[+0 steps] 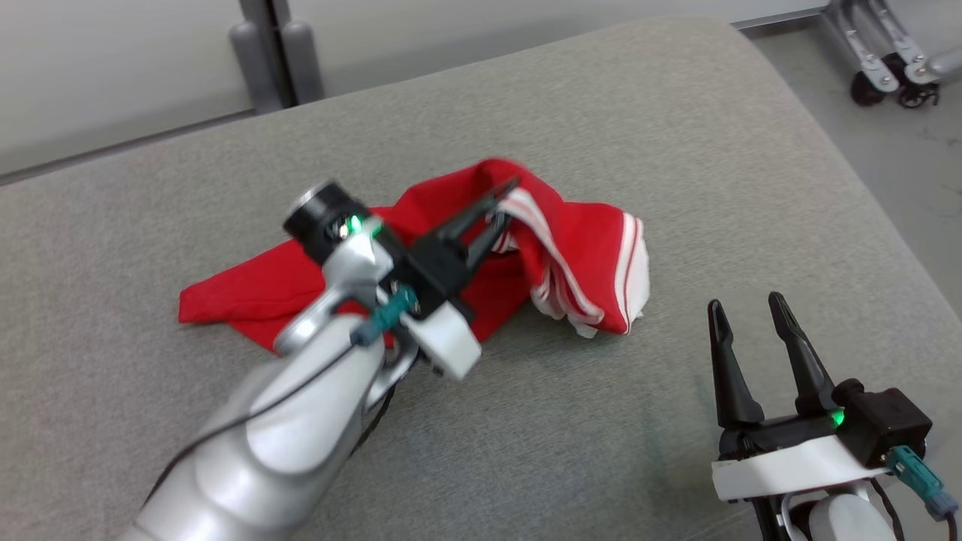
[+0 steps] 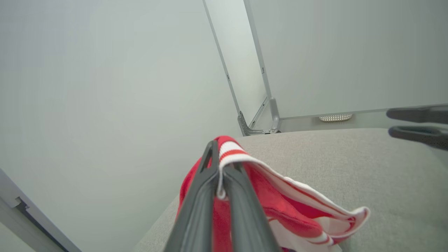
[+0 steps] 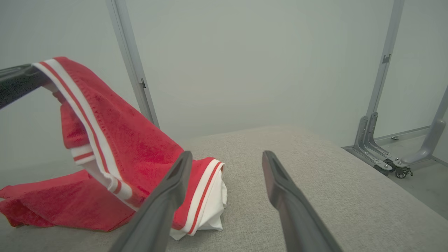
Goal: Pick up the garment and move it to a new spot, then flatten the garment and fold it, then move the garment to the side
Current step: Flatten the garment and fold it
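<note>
Red with white-striped trim, the garment (image 1: 579, 240) sits near the middle of the grey cushion (image 1: 676, 113), a little toward the far edge. Most of it rests crumpled on the fabric. A flat red part spreads toward the left edge, and a bunched part with white-and-red bands lies toward the right.

The left gripper (image 1: 505, 197) reaches over the garment from the near left corner. Its jaws are closed on a striped hem, which is raised off the cushion into a peak while the rest hangs down to the surface. In the left wrist view the fingers (image 2: 196, 210) press together with the striped band pinched between them, and the garment (image 2: 280, 196) drapes away to the right.

The right gripper (image 1: 744, 300) hovers over the near right corner, close to the garment but clear of it. Its jaws are spread wide and hold nothing, and its fingers point toward the far edge. In the right wrist view the garment (image 3: 140, 147) lies ahead and to the left of that gripper (image 3: 226, 154), with the raised hem at the upper left.

A grey post (image 1: 274, 52) stands beyond the far edge. A wheeled metal base (image 1: 894, 68) stands on the floor past the far right corner.
</note>
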{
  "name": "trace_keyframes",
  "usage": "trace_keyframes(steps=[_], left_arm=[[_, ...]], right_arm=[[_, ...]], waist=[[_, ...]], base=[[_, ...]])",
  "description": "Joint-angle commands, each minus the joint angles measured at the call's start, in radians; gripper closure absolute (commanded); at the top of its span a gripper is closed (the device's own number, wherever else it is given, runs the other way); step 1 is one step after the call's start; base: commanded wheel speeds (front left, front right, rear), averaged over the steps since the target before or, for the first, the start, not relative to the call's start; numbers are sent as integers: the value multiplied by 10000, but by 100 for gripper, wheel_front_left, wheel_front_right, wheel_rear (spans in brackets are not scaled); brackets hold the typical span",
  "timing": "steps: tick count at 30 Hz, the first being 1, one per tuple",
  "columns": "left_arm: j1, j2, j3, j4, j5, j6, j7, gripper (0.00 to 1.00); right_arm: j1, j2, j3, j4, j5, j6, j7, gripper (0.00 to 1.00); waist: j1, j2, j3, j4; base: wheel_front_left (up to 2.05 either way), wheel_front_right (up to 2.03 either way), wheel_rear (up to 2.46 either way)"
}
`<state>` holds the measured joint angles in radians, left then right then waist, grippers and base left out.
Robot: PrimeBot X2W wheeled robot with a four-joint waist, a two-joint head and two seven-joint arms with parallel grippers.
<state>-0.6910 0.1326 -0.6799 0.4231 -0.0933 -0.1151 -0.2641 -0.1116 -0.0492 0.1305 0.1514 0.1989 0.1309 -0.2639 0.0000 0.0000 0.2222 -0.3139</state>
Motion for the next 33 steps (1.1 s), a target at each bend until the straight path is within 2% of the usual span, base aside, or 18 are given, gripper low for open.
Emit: trace_keyframes(steps=[1,5,10,15,19,24,29,33], left_arm=[[-297,-4,87,3,-144,-41,-3,100],[-1934,-414,-71,144,-2261,-158,218,100],[-3753,-319,-130,-431,-4678,-153,1100,100],[-5462,-124,531,-365,-5624,-148,1214,100],[-5760,166,982,-16,-5826,-73,1112,100],[-4134,1021,1607,302,-6471,296,1243,100],[-480,2029,2515,184,-7679,684,839,100],[1924,2753,3027,654,-8518,905,1084,100]], right_arm=[[105,-24,-31,45,79,-4,-6,0],[313,-26,-139,124,349,-4,-6,0],[391,-23,-348,90,497,-4,-7,0],[470,-21,-875,80,472,-4,-7,0],[484,-21,-1272,19,324,-4,-6,0],[522,-23,-2073,-105,99,-4,-6,0],[655,-23,-2742,-155,-47,-4,-6,0],[584,-24,-2766,-197,-218,-4,-5,0]], waist=[[0,0,-223,-236],[0,0,-692,-883],[0,0,-1048,-1313],[0,0,-1204,-1186],[0,0,-1224,-905],[0,0,-1121,-328],[0,0,-922,131],[0,0,-680,468]], base=[[0,0,0],[0,0,0],[0,0,0],[0,0,0],[0,0,0],[0,0,0],[0,0,0],[0,0,0]])
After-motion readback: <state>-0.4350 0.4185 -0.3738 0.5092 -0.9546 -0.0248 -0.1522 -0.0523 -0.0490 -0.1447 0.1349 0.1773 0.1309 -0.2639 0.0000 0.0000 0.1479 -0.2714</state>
